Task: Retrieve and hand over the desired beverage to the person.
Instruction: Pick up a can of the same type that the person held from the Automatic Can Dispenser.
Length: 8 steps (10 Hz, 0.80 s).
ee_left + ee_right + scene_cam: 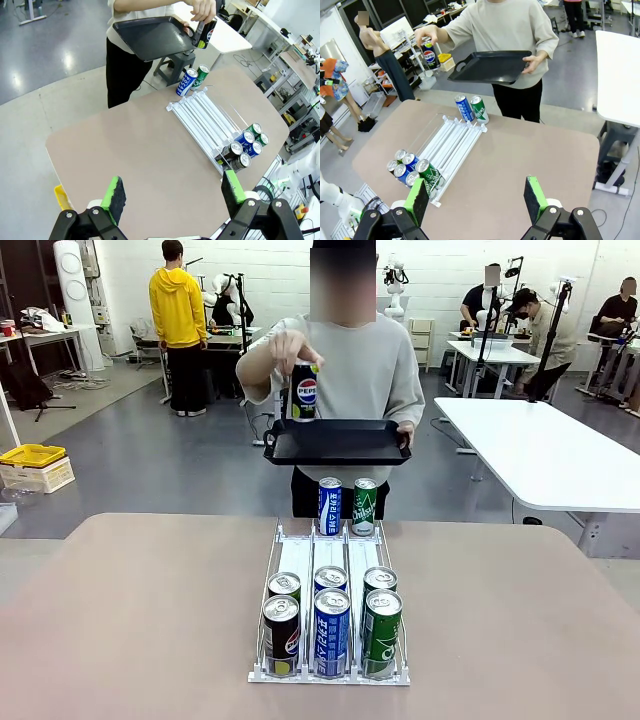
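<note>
The table [120,620] lies below and ahead of both sets of jaws. The person [370,360] stands at its far edge, well beyond them, with a black tray [335,445] in one hand and a Pepsi can [304,392] pinched from the top in the other hand [295,345], out in front of the tray. The rack [297,558] runs away from the jaws. Six cans [331,625] crowd its near end and two more [346,505] stand at its far end.

The left gripper [173,189] is spread fully wide with nothing between its pads, and the near cans sit just past one pad. The right gripper [476,192] is likewise wide and empty, with the cans just past one pad.

My read is that the person is showing the wanted drink and retrieval has not begun. Next, one gripper must drop onto the matching dark can [282,625] at the rack's front, close on it, lift it clear of the rail and carry it out to the tray.

The rear cans are half hidden behind the front ones. I cannot tell whether the held can is going down or coming up.
</note>
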Motion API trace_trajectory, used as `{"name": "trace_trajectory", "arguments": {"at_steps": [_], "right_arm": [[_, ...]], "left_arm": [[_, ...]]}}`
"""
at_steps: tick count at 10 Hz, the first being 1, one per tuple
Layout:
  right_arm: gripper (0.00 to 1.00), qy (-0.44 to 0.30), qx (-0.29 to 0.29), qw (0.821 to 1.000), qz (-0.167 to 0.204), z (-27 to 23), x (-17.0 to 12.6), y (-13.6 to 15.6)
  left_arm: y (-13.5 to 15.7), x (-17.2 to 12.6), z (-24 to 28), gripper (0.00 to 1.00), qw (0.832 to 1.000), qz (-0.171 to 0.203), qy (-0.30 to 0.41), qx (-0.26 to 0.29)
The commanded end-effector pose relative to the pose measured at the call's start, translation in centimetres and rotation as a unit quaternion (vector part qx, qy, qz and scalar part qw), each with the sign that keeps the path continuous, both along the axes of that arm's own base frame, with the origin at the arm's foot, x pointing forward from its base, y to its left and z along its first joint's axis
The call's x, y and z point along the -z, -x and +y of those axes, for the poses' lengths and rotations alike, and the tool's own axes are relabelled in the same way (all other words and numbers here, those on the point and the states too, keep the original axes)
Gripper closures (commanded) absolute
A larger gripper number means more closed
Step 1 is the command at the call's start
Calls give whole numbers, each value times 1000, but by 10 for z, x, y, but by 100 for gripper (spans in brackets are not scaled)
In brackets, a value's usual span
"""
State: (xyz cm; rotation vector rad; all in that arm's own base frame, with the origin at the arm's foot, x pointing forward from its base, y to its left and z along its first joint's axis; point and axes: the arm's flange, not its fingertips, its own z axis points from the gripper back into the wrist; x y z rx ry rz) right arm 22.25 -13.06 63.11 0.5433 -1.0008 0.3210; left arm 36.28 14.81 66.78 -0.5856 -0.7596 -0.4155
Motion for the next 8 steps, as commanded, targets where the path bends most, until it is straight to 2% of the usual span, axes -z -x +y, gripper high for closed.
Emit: {"name": "trace_trajectory", "arguments": {"at_steps": [1, 4, 6, 7, 8], "right_arm": [[0, -5, -10, 1000, -7, 0, 2, -1], [0, -5, -10, 1000, -7, 0, 2, -1], [0, -5, -10, 1000, -7, 0, 2, -1], [0, -5, -10, 1000, -7, 0, 2, -1], [0, -5, -10, 1000, -7, 0, 2, -1]], "left_arm": [[0, -1, 0, 0, 1000, -4, 3, 2], [0, 0, 0, 0, 1000, 0, 0, 0], [14, -11, -89, 0, 992, -8, -84, 97], [20, -10, -138, 0, 982, 7, -140, 124], [22, -2, -195, 0, 968, 51, -209, 129]]}}
